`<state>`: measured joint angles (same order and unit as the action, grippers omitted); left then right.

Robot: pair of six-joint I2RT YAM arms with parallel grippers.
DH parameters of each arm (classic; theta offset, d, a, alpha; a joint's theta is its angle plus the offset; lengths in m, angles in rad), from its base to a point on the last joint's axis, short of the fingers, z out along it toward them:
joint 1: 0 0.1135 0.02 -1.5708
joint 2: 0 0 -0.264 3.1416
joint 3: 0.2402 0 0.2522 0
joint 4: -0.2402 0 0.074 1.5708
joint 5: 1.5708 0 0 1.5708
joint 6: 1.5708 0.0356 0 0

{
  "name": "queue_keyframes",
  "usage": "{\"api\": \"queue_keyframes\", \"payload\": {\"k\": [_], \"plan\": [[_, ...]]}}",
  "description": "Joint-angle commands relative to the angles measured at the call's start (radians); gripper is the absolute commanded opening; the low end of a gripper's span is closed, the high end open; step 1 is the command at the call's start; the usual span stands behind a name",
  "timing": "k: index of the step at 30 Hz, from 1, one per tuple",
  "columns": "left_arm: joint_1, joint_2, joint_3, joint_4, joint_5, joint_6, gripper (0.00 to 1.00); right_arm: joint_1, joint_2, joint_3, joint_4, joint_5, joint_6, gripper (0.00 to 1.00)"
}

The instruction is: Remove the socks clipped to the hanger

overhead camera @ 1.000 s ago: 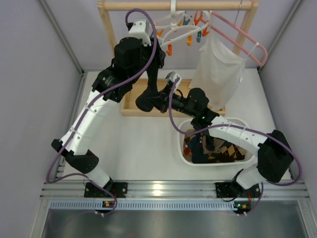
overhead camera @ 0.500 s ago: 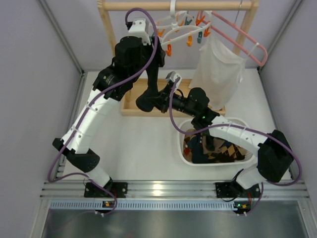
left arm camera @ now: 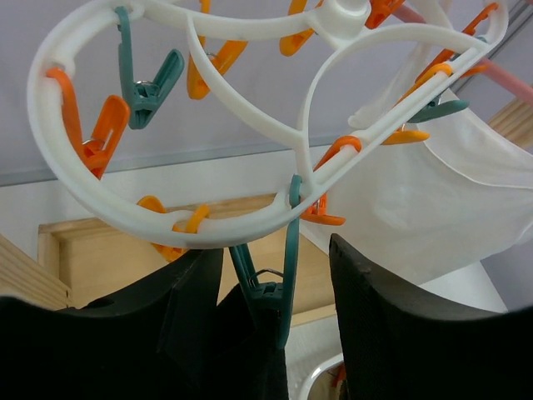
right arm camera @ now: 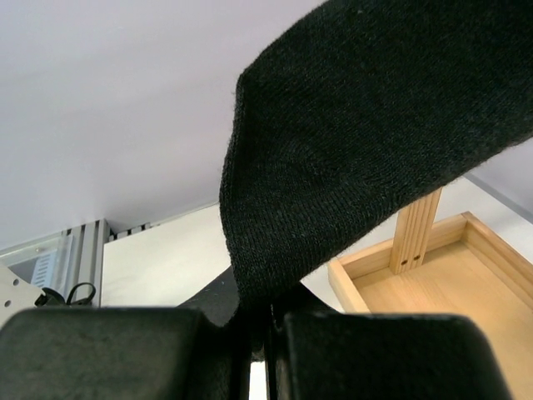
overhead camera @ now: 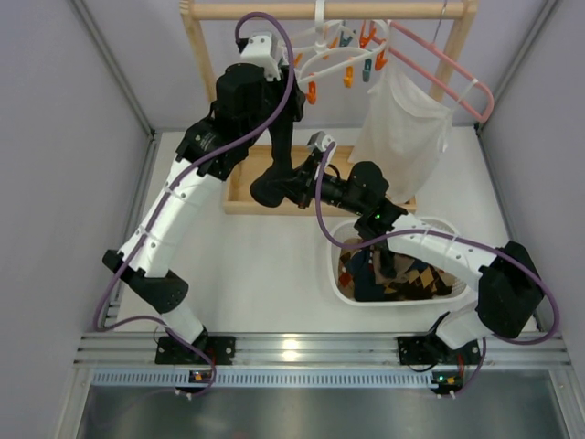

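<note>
The white ring hanger point(overhead camera: 327, 53) hangs from the rack's top bar, with orange and teal clips; it fills the top of the left wrist view point(left arm camera: 208, 225). A black sock point(overhead camera: 278, 155) hangs from a teal clip point(left arm camera: 275, 287). My left gripper point(overhead camera: 291, 102) is open, with one finger on each side of that clip and the sock's top point(left arm camera: 271, 317). My right gripper point(overhead camera: 294, 187) is shut on the sock's lower end point(right arm camera: 350, 142), pinched between its jaws point(right arm camera: 266, 333). More socks lie in the white basket point(overhead camera: 333, 265).
A white mesh bag point(overhead camera: 402, 128) hangs on a pink wire hanger point(overhead camera: 452, 69) to the right of the ring hanger. The wooden rack point(overhead camera: 329, 10) stands on a wooden base frame point(overhead camera: 239, 187). The basket sits at the right front, under my right arm.
My left arm has shifted only slightly. My right gripper keeps its hold on the sock and has hardly moved.
</note>
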<state>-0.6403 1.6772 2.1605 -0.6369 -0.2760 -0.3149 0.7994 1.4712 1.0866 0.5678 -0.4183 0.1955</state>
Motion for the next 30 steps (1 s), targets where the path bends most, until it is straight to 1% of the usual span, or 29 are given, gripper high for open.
{"api": "queue_keyframes", "payload": {"k": [1, 9, 10, 11, 12, 13, 14, 16, 17, 18, 20, 24, 25, 26, 27, 28, 29, 30], "plan": [[0.013, 0.016, 0.038, 0.026, 0.031, -0.009, 0.58, -0.014, -0.04, -0.008, 0.024, -0.031, 0.01, 0.0], [0.039, 0.047, 0.064, 0.032, 0.047, -0.01, 0.57, -0.014, -0.037, -0.014, 0.027, -0.066, 0.005, 0.0], [0.044, 0.047, 0.067, 0.032, 0.055, -0.01, 0.56, -0.014, -0.038, -0.016, 0.027, -0.066, 0.004, 0.0], [0.047, 0.056, 0.07, 0.036, 0.057, -0.009, 0.51, -0.014, -0.038, -0.017, 0.029, -0.065, 0.004, 0.0], [0.047, 0.059, 0.081, 0.036, 0.058, -0.007, 0.5, -0.014, -0.038, -0.019, 0.029, -0.063, 0.004, 0.0], [0.05, 0.064, 0.087, 0.036, 0.06, -0.006, 0.47, -0.016, -0.037, -0.019, 0.027, -0.065, 0.004, 0.0], [0.05, 0.07, 0.091, 0.036, 0.061, -0.004, 0.42, -0.014, -0.037, -0.021, 0.029, -0.066, 0.004, 0.0], [0.05, 0.076, 0.104, 0.036, 0.064, -0.001, 0.38, -0.014, -0.034, -0.024, 0.03, -0.066, 0.004, 0.0], [0.051, 0.081, 0.107, 0.034, 0.064, 0.0, 0.34, -0.014, -0.035, -0.028, 0.032, -0.066, 0.001, 0.0], [0.051, 0.084, 0.11, 0.036, 0.061, 0.0, 0.26, -0.014, -0.038, -0.033, 0.033, -0.065, 0.001, 0.0], [0.051, 0.084, 0.107, 0.036, 0.055, -0.003, 0.22, -0.014, -0.041, -0.056, 0.038, -0.062, 0.001, 0.0], [0.053, 0.082, 0.102, 0.033, 0.046, -0.004, 0.11, -0.016, -0.077, -0.122, 0.067, -0.042, 0.001, 0.0], [0.053, 0.081, 0.101, 0.034, 0.047, -0.004, 0.12, -0.016, -0.086, -0.137, 0.07, -0.036, 0.002, 0.0], [0.053, 0.078, 0.09, 0.034, 0.049, -0.004, 0.16, -0.017, -0.092, -0.157, 0.066, -0.031, 0.001, 0.0], [0.053, 0.073, 0.081, 0.036, 0.049, -0.006, 0.27, -0.016, -0.122, -0.166, 0.054, -0.013, -0.001, 0.0], [0.053, 0.062, 0.073, 0.036, 0.049, -0.007, 0.43, -0.017, -0.143, -0.175, 0.003, 0.008, -0.001, 0.0], [0.053, 0.052, 0.05, 0.034, 0.047, -0.006, 0.5, -0.017, -0.166, -0.189, -0.031, 0.038, -0.001, 0.0], [0.053, 0.043, 0.038, 0.036, 0.043, -0.006, 0.56, -0.017, -0.192, -0.195, -0.072, 0.108, 0.001, 0.0]]}}
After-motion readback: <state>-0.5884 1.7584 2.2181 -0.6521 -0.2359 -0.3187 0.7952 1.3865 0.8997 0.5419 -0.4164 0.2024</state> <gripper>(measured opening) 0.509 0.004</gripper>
